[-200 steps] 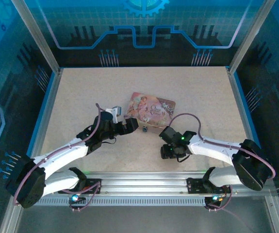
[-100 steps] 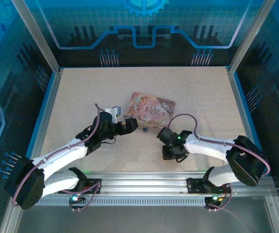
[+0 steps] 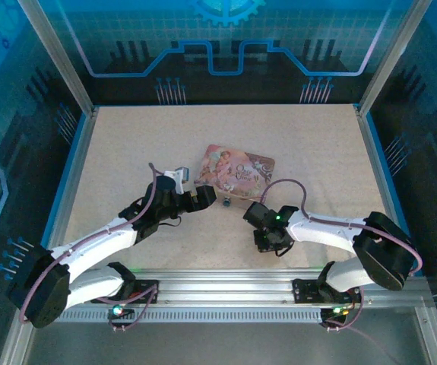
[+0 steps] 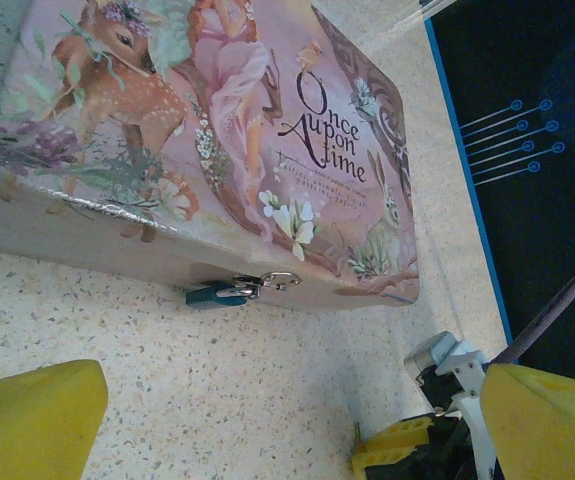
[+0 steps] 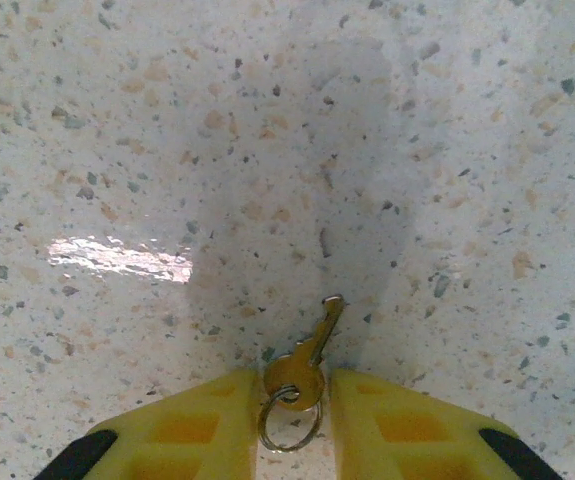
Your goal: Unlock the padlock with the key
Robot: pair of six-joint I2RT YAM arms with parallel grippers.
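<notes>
One key (image 5: 307, 355), one padlock (image 4: 217, 294) and one pink tin (image 4: 217, 150).

The jaws stand wide apart, their yellow tips at the lower left and lower right corners, with speckled bench (image 4: 267, 400) and part of the other arm between them. Ahead of the gap and nearer the left jaw, the padlock (image 4: 217, 294) sits at the foot of the front wall of a pink tin (image 4: 217, 130). Its small body looks dark teal here, with a silvery loop at its right, and it is apart from both jaws. The tin's lid carries a fawn, a woman in pink and the words "Once Upon a Time". Just inside the right jaw, the other arm (image 4: 445, 372) shows white, black and yellow parts. Beyond the right jaw, a blue strip (image 4: 467, 190) edges the bench against a dark wall (image 4: 547, 100).
</notes>
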